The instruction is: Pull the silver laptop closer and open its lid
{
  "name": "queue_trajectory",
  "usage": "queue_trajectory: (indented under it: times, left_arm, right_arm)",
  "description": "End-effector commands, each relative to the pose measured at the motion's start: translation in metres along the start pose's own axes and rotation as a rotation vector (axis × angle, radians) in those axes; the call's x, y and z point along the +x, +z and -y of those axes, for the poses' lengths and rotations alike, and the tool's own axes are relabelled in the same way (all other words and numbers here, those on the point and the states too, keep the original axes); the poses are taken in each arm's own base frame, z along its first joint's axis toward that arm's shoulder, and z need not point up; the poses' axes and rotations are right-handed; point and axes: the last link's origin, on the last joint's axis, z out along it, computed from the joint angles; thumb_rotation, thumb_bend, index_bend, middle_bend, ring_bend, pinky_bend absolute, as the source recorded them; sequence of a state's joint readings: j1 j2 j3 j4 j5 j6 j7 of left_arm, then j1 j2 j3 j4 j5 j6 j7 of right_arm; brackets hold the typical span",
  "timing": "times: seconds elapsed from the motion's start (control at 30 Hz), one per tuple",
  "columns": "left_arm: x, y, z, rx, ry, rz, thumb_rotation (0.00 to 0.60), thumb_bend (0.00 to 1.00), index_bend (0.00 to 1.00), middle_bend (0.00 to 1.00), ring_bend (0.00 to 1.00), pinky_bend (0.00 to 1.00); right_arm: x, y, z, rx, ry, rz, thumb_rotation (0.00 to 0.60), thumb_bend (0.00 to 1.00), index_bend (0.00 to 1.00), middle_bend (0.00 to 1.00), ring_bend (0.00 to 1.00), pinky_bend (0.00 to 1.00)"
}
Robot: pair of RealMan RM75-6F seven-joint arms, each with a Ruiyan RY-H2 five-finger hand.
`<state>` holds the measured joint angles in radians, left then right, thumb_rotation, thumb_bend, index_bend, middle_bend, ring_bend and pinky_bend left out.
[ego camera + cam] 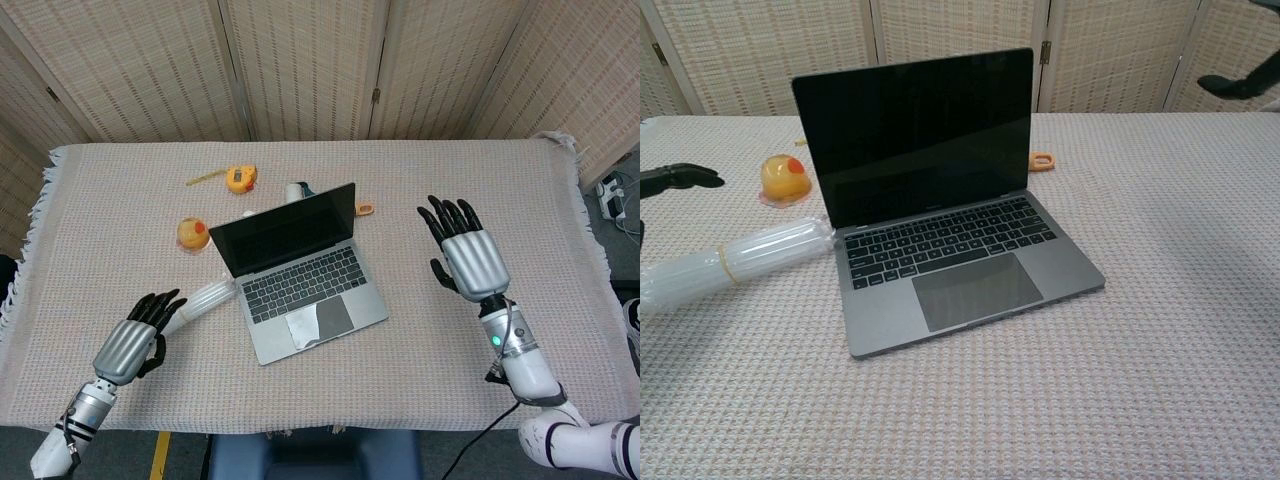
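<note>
Plainly, both steps look done. Left to right: the left hand hovers over the beige woven tablecloth, fingers spread, grasping nothing, just beside the clear bundle of plastic tubes. The thin silver laptop with dark screen sits near the table's front edge, centre-left, lid up past vertical, touched by neither hand. Its keyboard faces the robot; the hinge line, its long axis, runs left-right, slanted with the right end farther away. The right hand floats well apart to the right, released, fingers splayed. Next move, by my judgement: nothing beyond parking the arms.
</note>
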<state>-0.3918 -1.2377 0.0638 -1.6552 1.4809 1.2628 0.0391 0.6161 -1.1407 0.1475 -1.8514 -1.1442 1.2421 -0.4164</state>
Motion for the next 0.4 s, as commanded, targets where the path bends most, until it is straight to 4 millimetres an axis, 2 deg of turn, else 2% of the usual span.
queue_trajectory:
  times: [0.03, 0.13, 0.4]
  left_arm:
    - [0.010, -0.011, 0.017, 0.073, -0.008, -0.047, 0.600, 0.92, 0.07, 0.03, 0.03, 0.00]
    - [0.015, -0.025, 0.029, 0.135, -0.025, -0.090, 0.600, 0.92, 0.08, 0.03, 0.03, 0.00]
    - [0.013, -0.062, 0.041, 0.221, -0.030, -0.177, 0.600, 0.92, 0.09, 0.04, 0.04, 0.00]
  right_arm:
    - [-0.012, -0.057, -0.035, -0.034, 0.046, 0.011, 0.600, 0.47, 0.00, 0.00, 0.00, 0.00]
    - [-0.023, -0.088, -0.050, -0.054, 0.091, 0.012, 0.600, 0.47, 0.00, 0.00, 0.00, 0.00]
    - [-0.043, -0.144, -0.069, -0.122, 0.162, -0.005, 0.600, 0.47, 0.00, 0.00, 0.00, 0.00]
